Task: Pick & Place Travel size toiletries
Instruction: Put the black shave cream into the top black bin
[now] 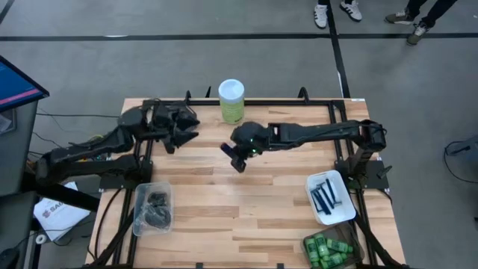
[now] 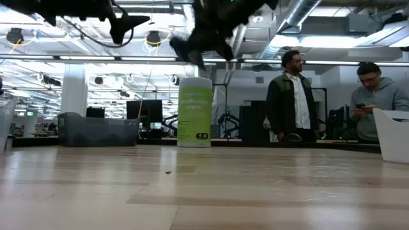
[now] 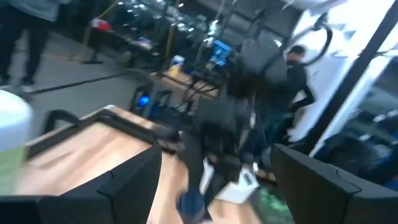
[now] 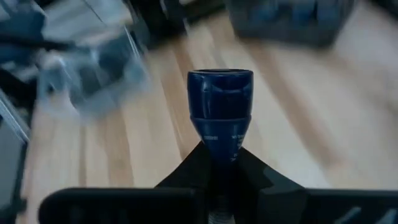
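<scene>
My right gripper hovers over the middle of the table, shut on a short dark navy tube whose capped end points away from the wrist. My left gripper stands open above the table's far left part, near the tall green canister with the white lid, and touches nothing. More navy tubes lie in a white tray at the right. Bright green bottles fill a bin at the near right corner. Black discs sit in a clear bin at the near left. My right gripper pinches the navy tube between its two fingers at the tube's lower body, below the cap. The capped end juts out beyond the fingertips. The tube is lifted clear of the table, as the low view shows the gripper high up.
The green canister stands upright at the far middle of the wooden table. Black frame rails run along the table's edges. Two people stand in the room beyond the far edge. Bare wood lies between the left and right bins.
</scene>
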Action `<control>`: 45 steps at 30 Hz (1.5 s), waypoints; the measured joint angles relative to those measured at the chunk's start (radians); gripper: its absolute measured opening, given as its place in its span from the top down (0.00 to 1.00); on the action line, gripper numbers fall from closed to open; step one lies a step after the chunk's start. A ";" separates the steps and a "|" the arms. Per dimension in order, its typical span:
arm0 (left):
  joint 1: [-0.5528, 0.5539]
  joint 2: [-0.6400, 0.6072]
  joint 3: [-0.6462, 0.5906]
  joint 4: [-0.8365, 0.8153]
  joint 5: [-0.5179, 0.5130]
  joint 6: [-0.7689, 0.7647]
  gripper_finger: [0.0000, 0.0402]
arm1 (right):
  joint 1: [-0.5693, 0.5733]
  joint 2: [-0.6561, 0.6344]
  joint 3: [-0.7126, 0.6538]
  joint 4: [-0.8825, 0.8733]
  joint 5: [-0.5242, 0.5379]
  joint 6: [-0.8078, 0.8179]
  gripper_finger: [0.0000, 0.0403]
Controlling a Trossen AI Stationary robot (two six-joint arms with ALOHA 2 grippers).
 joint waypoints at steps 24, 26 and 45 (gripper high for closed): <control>-0.107 0.273 -0.141 0.552 -0.044 -0.065 0.26 | -0.019 0.014 0.158 0.137 -0.001 -0.028 0.91; -0.107 0.293 -0.137 0.583 -0.049 -0.063 0.26 | -0.016 0.014 0.158 0.137 -0.003 -0.027 0.91; -0.107 0.371 -0.056 0.586 0.000 -0.015 0.54 | -0.010 0.014 0.158 0.136 -0.004 -0.017 0.91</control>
